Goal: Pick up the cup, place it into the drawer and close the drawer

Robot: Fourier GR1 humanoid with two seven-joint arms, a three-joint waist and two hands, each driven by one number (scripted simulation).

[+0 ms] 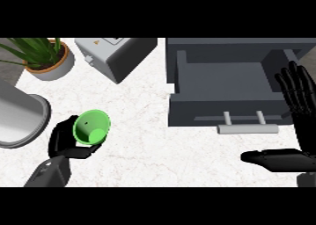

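Two black hands show from my head view. My left hand [64,143] has its fingers [74,124] curled round the bright green round cup [93,127], holding it tilted above the white speckled bench [153,145], low at left. My right hand [302,118] rests open at the right edge, fingers straight up, beside the grey open drawer [226,79] with its pale bar handle [247,128]. Well left of the drawer I see a potted plant [42,55], a grey box appliance [115,56] and a grey cylinder [14,116].
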